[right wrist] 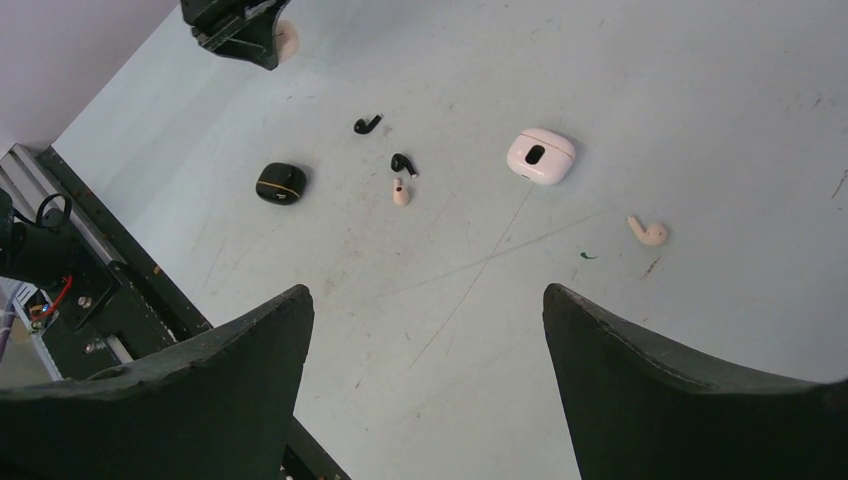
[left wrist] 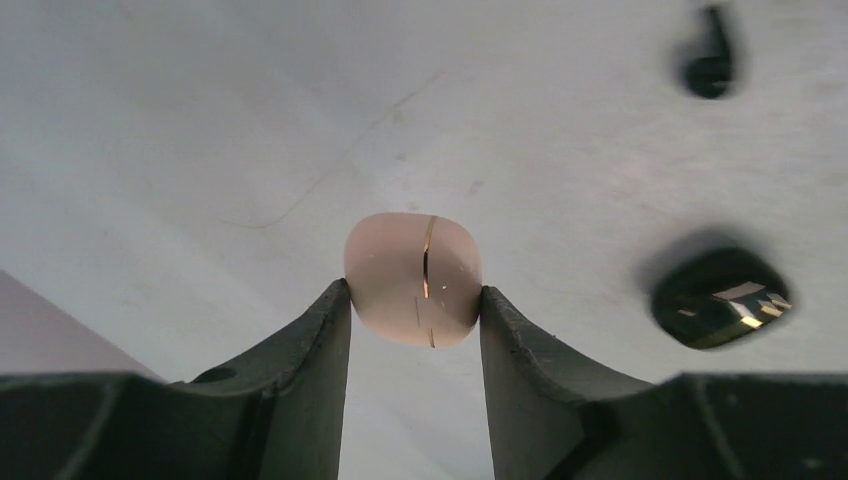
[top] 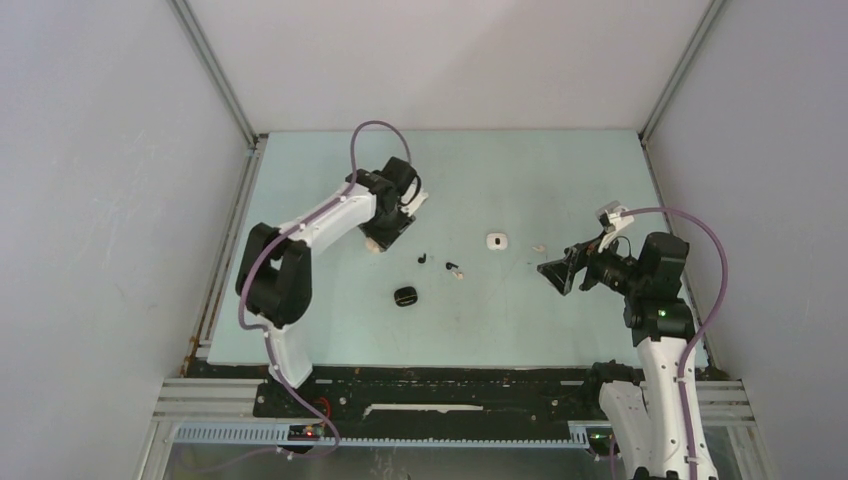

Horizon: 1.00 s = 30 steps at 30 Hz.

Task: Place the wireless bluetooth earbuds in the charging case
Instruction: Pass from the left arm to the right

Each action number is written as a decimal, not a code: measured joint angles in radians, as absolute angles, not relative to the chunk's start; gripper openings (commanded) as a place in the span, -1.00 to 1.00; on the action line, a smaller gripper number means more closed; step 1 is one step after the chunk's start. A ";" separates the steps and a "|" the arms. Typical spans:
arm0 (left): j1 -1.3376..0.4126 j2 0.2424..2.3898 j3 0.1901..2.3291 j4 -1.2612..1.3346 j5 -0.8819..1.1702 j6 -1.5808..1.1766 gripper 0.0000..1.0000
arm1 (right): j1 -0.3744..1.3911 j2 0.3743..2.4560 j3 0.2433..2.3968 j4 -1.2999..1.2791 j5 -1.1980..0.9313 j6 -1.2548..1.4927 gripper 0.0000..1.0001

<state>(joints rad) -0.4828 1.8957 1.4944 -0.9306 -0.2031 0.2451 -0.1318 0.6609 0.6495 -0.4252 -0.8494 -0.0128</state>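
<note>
A closed beige charging case (left wrist: 413, 278) with a gold seam is held above the table, and my left gripper (left wrist: 415, 292) is shut on its two sides. From above, this gripper (top: 378, 238) is at the back left. Two black earbuds (right wrist: 367, 124) (right wrist: 403, 163) and a beige earbud (right wrist: 401, 192) lie mid-table. Another beige earbud (right wrist: 648, 232) lies further right. My right gripper (right wrist: 425, 290) hangs open and empty above the table's right side, well apart from them all.
A black case (top: 405, 296) with gold trim sits near the front of the table's middle. A white case (top: 497, 241) with a dark oval on top lies right of centre. Grey walls enclose the table (top: 330, 330) on three sides.
</note>
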 measured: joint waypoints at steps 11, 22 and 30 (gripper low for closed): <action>-0.739 1.737 1.451 -0.787 0.197 0.138 -0.37 | -0.146 0.680 0.633 -0.404 -0.955 -0.037 0.49; -0.763 1.738 1.357 -0.565 0.737 0.031 -0.36 | 0.062 0.873 0.749 -0.632 -1.091 -0.517 0.00; -0.761 1.738 1.352 -0.536 0.946 0.025 -0.36 | 0.224 0.906 0.822 -0.759 -1.057 -0.824 0.18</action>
